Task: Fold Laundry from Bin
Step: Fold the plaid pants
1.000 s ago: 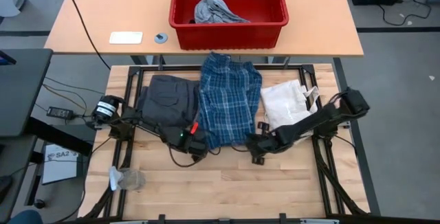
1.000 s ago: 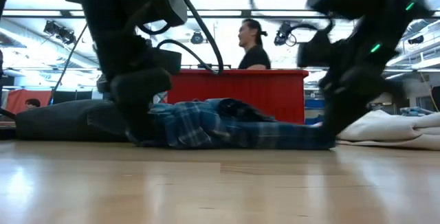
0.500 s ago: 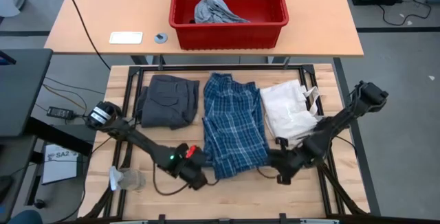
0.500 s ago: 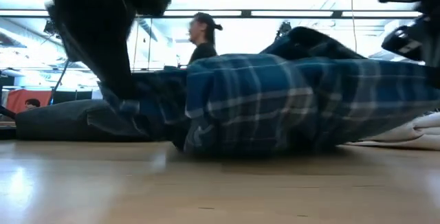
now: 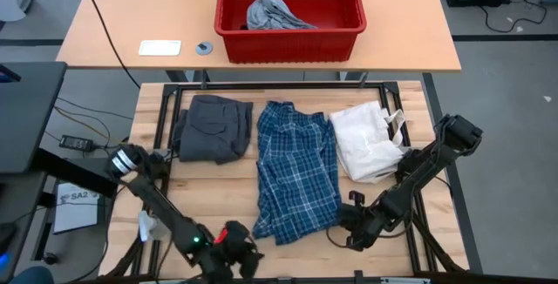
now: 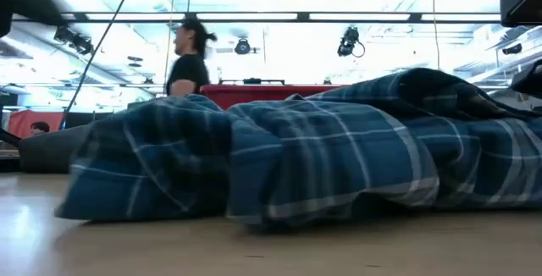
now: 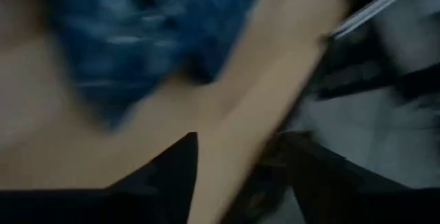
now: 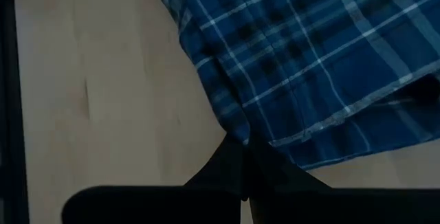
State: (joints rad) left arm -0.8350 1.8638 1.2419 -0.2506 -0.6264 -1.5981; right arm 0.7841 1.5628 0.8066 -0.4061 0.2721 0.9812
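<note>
We see the plaid garment spread flat mid-table for folding. Our right gripper pinches its near hem; our left gripper, fingers parted, sits empty just beside it.

The plaid garment is laid flat at the middle of the work table. To its left the folded shorts are placed, to its right the fabric bag. Behind the plaid garment, on the farther table, the bin is set, with one garment inside.
</note>
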